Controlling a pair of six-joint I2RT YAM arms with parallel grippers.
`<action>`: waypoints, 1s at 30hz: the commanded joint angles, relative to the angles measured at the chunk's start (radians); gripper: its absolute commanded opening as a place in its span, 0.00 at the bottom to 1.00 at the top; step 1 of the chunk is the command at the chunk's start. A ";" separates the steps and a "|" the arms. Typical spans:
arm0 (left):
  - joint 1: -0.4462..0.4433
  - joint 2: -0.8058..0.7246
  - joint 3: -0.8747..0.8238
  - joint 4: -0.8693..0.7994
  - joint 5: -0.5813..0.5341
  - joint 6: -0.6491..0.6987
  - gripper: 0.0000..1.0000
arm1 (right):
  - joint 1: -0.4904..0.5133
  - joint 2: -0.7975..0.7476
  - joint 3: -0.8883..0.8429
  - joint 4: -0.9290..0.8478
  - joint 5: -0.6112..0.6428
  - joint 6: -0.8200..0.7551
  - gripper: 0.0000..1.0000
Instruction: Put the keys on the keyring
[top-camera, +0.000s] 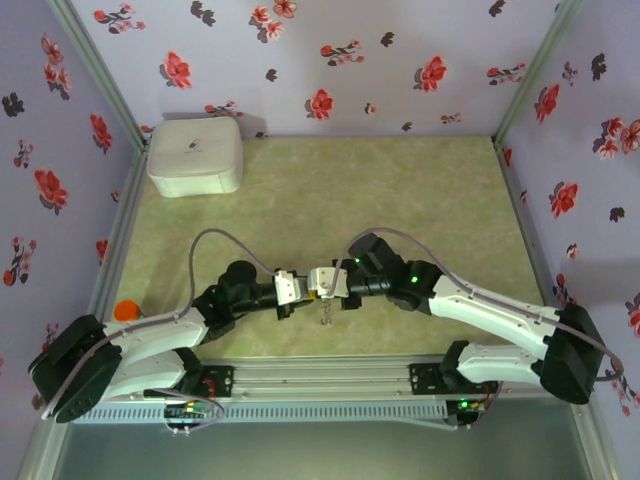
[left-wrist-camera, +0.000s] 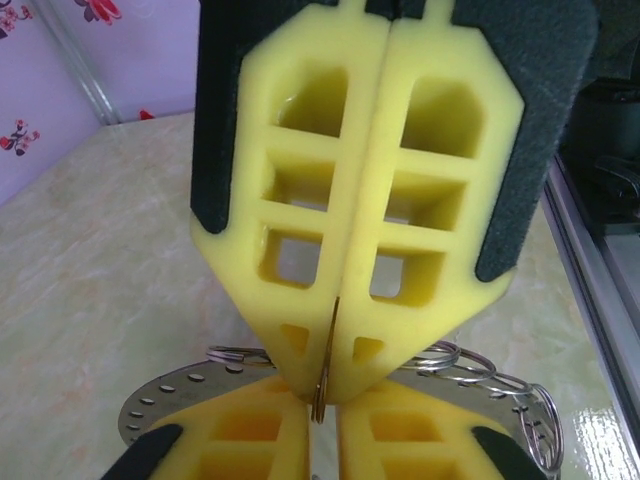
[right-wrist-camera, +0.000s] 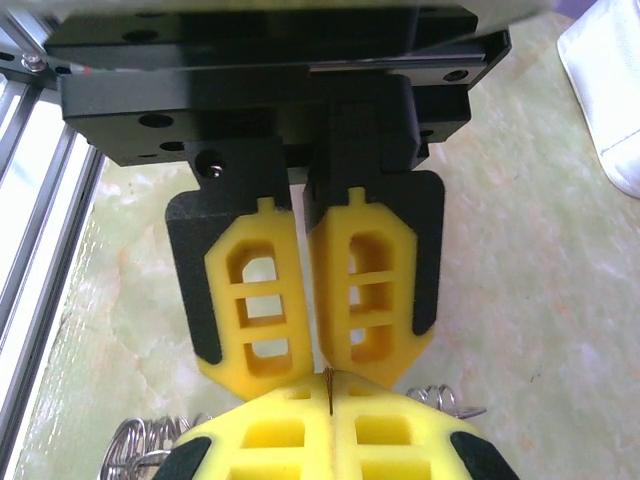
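Peeking beneath tip-to-tip left tool (right-wrist-camera: 310, 365) and right tool (left-wrist-camera: 326, 375), the keyring (left-wrist-camera: 165, 400)

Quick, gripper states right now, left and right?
Left gripper: slightly open, tips not yet pinching the thin metal piece.
Right gripper: closed on the same thin metal piece.

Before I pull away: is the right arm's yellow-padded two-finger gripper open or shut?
Shut: the right gripper has its yellow pads pressed together, pinching a thin brass-coloured sliver edge-on.
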 joint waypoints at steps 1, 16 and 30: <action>-0.011 0.001 0.000 0.050 0.020 0.001 0.07 | 0.011 0.016 -0.009 0.010 0.004 -0.019 0.00; -0.049 -0.013 -0.040 0.012 -0.080 0.088 0.00 | 0.015 -0.077 -0.069 0.023 0.045 -0.017 0.42; -0.054 -0.029 -0.046 0.021 -0.091 0.124 0.00 | 0.022 -0.071 -0.087 0.019 0.026 -0.001 0.24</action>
